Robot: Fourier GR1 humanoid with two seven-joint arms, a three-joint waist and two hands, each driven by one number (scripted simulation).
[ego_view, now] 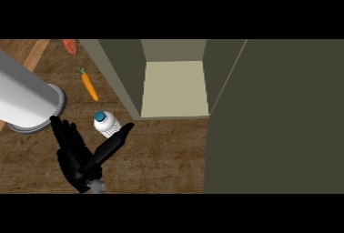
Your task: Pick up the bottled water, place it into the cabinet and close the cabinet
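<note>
A brown wood-grain pattern is shown across the counter (pixel 161 159), with a lighter tan strip seen at its upper left edge. The cabinet (pixel 121 73) is coloured a dull olive-grey on its walls, and its open door (pixel 275 118) is given the same olive tone (somewhat darker). The cabinet's inner shelf (pixel 173 88) is rendered in pale cream. The bottled water (pixel 105 124) is seen as white with a teal-blue cap. The carrot (pixel 89 86) is coloured orange, with a small green top. A red-orange item (pixel 70 46) is partly shown at the upper edge. The hand (pixel 75 154) is black throughout, and the forearm (pixel 23 98) is light grey.
</note>
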